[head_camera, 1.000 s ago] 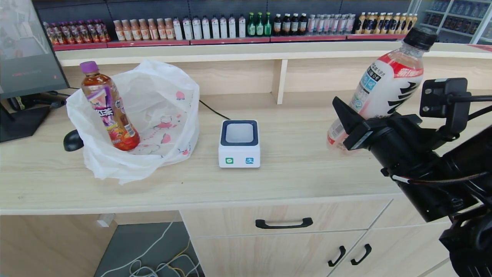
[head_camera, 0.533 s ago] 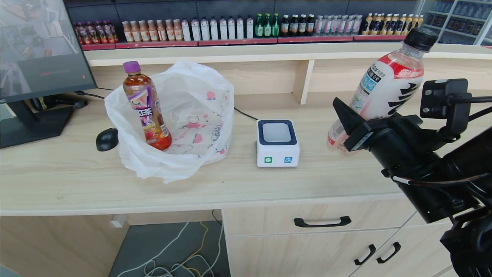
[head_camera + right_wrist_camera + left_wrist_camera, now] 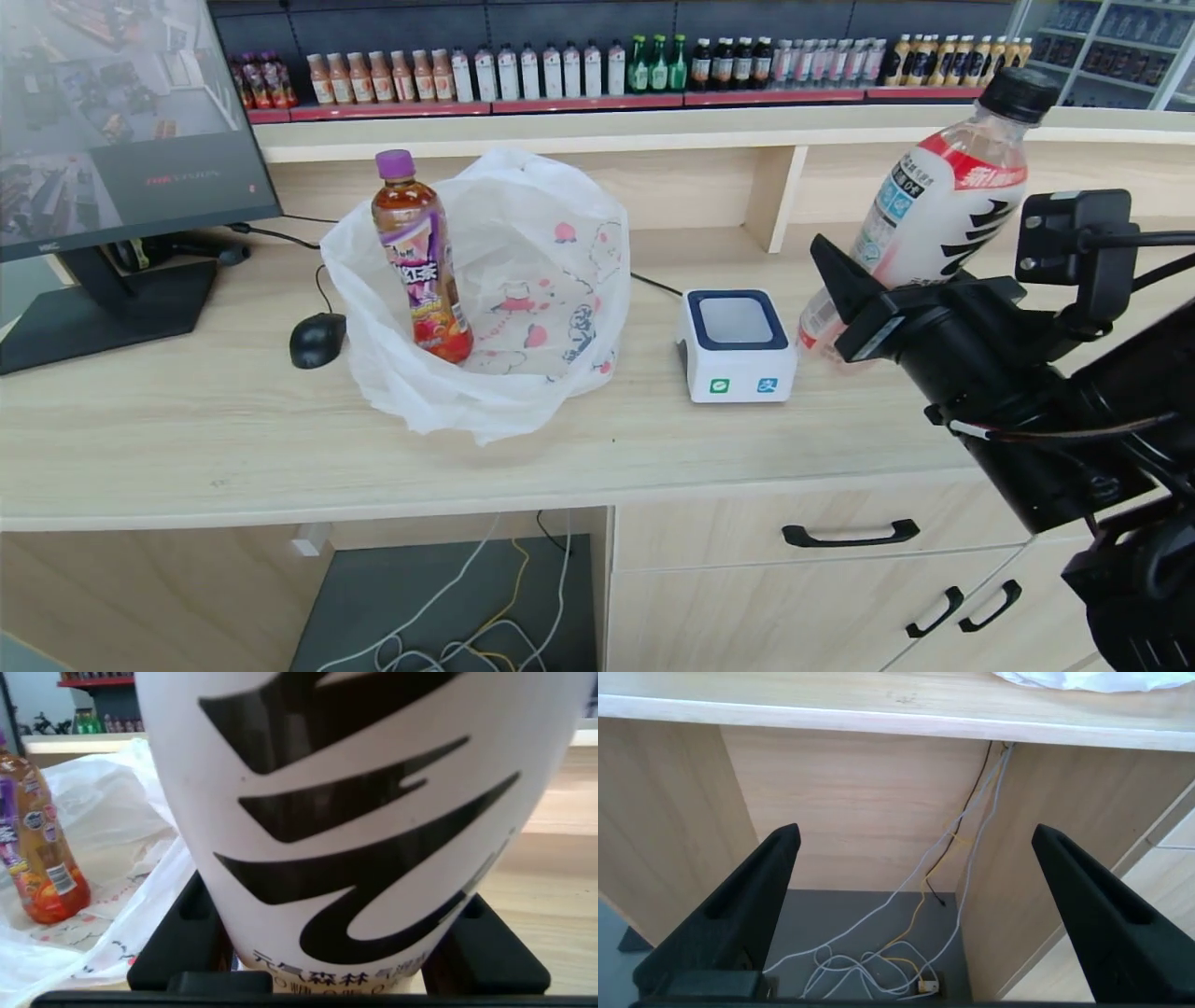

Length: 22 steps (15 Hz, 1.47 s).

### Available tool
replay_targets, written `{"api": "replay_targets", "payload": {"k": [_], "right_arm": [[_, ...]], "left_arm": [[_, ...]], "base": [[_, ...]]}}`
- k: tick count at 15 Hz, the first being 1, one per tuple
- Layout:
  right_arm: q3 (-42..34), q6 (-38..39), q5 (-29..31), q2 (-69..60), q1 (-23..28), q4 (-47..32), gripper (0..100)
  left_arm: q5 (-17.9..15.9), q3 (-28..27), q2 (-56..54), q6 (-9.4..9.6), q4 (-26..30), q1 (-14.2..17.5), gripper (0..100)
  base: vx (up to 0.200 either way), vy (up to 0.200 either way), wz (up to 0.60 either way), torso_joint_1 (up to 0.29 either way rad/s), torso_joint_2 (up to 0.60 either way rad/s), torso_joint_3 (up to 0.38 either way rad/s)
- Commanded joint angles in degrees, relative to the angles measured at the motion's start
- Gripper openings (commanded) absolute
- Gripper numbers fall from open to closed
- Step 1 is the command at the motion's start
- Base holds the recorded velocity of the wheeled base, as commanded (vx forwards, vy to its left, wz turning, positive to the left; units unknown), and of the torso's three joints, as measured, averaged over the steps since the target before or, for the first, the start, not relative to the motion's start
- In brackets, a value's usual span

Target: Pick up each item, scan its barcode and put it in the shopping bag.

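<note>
Right gripper [image 3: 845, 299], clamped on the white drink bottle [image 3: 943, 201], is drawing nearer the barcode scanner [image 3: 738, 350]; tea bottle [image 3: 420, 271] is standing in the shopping bag [image 3: 523, 392]; left gripper [image 3: 915, 840] is hanging, jaws apart.

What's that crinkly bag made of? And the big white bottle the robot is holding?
The shopping bag looks like thin plastic film: white, slightly see-through, crumpled into soft folds. The white bottle looks like clear, glossy plastic under a printed label wrap; its black cap is probably plastic too.
</note>
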<state>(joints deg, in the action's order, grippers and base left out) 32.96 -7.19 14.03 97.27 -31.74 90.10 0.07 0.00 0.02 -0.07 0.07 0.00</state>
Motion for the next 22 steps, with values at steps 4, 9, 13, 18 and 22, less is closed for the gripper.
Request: {"api": "replay_targets", "payload": {"k": [4, 9, 13, 18, 22], "right_arm": [[-0.8, -5.29, -4.63, -0.41, -0.42, -0.1, 0], [7.82, -16.98, -5.15, -0.06, -0.25, -8.19, 0], [17.13, -26.38, -5.77, 0.99, -0.25, -16.36, 0], [17.49, -37.37, -16.23, 1.52, -0.16, -18.38, 0], [19.33, -40.71, -23.79, 1.61, 3.71, -22.16, 0]], "left_arm": [[0.01, 0.0, -0.02, -0.01, 0.01, 0.0, 100], [0.01, 0.0, -0.02, -0.01, 0.01, 0.0, 100], [0.01, 0.0, -0.02, -0.01, 0.01, 0.0, 100], [0.01, 0.0, -0.02, -0.01, 0.01, 0.0, 100], [0.01, 0.0, -0.02, -0.01, 0.01, -0.09, 100]], "base": [[0.0, 0.0, 0.0, 0.0, 0.0, 0.0], [0.0, 0.0, 0.0, 0.0, 0.0, 0.0], [0.0, 0.0, 0.0, 0.0, 0.0, 0.0], [0.0, 0.0, 0.0, 0.0, 0.0, 0.0], [0.0, 0.0, 0.0, 0.0, 0.0, 0.0]]}}
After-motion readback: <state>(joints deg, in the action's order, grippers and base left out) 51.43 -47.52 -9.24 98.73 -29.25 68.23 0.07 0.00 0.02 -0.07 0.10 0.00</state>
